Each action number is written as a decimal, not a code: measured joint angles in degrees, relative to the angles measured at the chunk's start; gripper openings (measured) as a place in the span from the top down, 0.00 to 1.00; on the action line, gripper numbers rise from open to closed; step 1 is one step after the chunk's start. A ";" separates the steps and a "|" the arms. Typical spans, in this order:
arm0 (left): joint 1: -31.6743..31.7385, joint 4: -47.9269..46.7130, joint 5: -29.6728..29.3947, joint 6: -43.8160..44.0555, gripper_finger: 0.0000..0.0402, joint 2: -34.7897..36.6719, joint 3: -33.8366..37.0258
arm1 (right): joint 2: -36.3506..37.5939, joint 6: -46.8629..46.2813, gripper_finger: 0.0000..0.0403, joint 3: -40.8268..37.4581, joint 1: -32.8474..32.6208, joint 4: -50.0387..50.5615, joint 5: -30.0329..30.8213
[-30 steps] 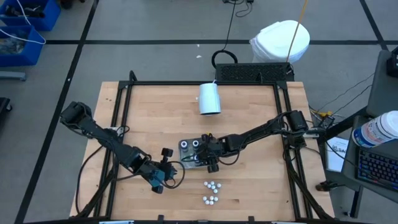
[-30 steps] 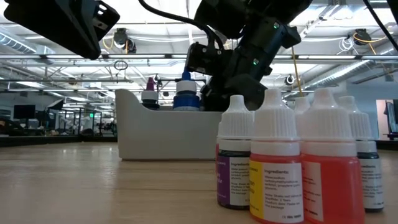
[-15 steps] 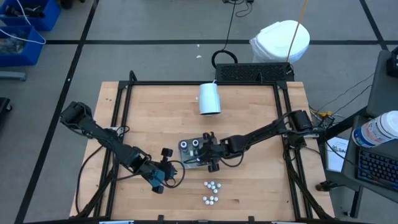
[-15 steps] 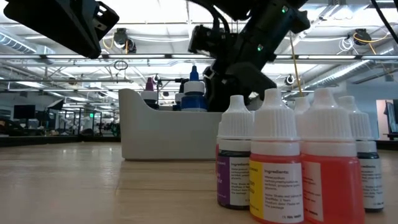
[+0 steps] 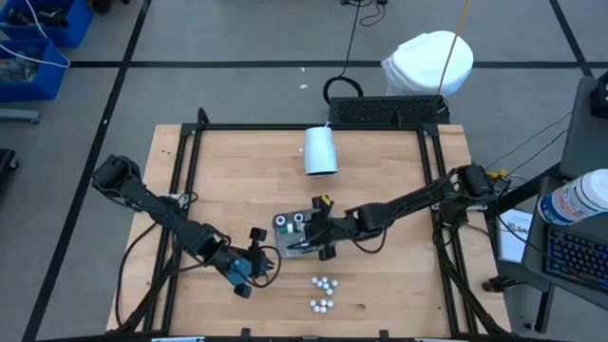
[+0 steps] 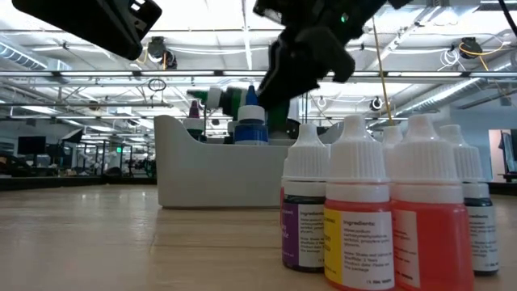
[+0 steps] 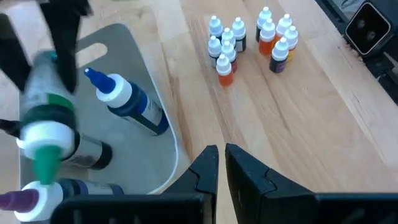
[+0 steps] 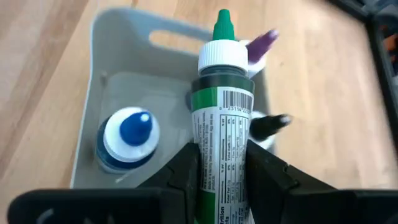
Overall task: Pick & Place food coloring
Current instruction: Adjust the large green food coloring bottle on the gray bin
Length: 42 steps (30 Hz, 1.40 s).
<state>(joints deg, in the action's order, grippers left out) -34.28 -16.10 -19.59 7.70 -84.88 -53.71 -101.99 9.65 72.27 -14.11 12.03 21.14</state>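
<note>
Right now your right gripper (image 8: pixel 219 171) is clamped on a green-tipped bottle (image 8: pixel 219 134) of food coloring, fingers (image 8: pixel 186 174) pressed to either side of its labelled body, holding it lying over the grey tray (image 5: pixel 284 249) near the middle of the table. In the tray beneath it you can see a blue-tipped bottle (image 8: pixel 126 138) standing upright, a purple-tipped one (image 8: pixel 261 45) and a black-tipped one (image 8: pixel 268 124); these crowd the space directly under the held bottle. Your left gripper (image 7: pixel 219 169) waits just beside the tray's corner on the table's left-front part, its fingers nearly together and holding nothing.

Just in front of the tray, toward the table's near edge, stands a cluster of small white-capped bottles (image 5: pixel 323 294) in two loose groups, well apart from either gripper; from table height they fill the foreground, with orange, yellow and purple contents showing. A large white cylinder cup (image 5: pixel 320 150) lies on its side near the far edge, well clear of everything else.

You are working on a light wooden table (image 5: pixel 228 180) framed by black rails. Beyond it, a white bag-like bundle (image 5: pixel 429 63) sits on the grey floor, blue bins (image 5: pixel 38 43) sit at the far left, and a keyboard (image 5: pixel 576 256) shows at the right.
</note>
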 joint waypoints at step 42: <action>1.30 43.43 -15.48 -31.15 0.25 -1.90 -0.07 | 20.37 10.58 0.77 -27.67 -14.60 -50.11 -1.98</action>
<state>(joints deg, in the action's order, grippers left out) -32.99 27.33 -35.07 -23.45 -86.78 -53.78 -81.62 20.23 44.60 -28.71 -38.08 19.17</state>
